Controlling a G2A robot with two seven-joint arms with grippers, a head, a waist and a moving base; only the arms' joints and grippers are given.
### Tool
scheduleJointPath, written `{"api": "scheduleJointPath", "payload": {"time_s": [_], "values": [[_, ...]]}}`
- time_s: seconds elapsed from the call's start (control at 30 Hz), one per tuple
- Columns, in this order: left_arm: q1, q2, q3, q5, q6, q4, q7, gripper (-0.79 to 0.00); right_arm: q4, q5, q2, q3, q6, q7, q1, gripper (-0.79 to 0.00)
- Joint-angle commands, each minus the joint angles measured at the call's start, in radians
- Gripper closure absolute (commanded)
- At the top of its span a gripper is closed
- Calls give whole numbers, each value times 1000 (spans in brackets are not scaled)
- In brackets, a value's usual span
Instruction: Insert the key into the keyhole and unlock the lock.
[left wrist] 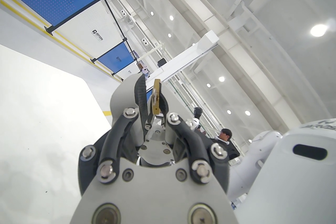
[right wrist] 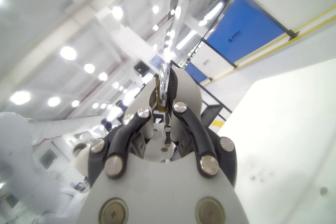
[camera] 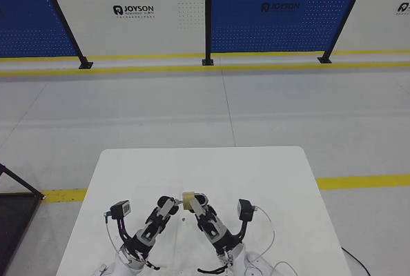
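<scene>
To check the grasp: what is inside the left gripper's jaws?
The brass lock, edge-on, shows there, held by the right gripper. The jaws cover its lower part.

**A:** ok so where's everything sitting?

**B:** the left gripper (camera: 172, 203) has the key (left wrist: 156, 96) between its fingers, and the right gripper (camera: 199, 201) has the lock (camera: 188, 199). the lock's in between the two grippers, over the tabletop's (camera: 260, 179) near half, about midway between its left and right edges.

The same logo-and-wordmark print on white panels (camera: 132, 31) and blue panels (camera: 277, 31) of the far fence.
</scene>
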Motion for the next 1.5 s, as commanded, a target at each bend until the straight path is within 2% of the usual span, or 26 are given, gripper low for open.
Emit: {"api": "scheduleJointPath", "payload": {"time_s": [0.0,0.2,0.3,0.67,0.9,1.17,1.47], "values": [[-2,0,0,10,1,1,2,-111,0,0,0,1,0,3,-1,0],[-5,-2,5,45,1,8,22,-68,-1,2,-2,3,-3,10,-1,0],[-9,-3,3,60,0,9,26,0,-1,2,-2,5,-5,15,-2,0],[-8,-4,5,111,-18,13,43,0,-13,4,0,10,0,57,-8,0],[-7,-4,-7,203,-65,19,73,0,-26,17,2,21,-8,66,-19,0],[-6,-17,-14,425,-65,20,220,0,-44,41,7,28,-13,107,-30,0],[-15,-33,1,719,-18,32,424,0,-56,69,13,44,-21,146,-42,0]]}}
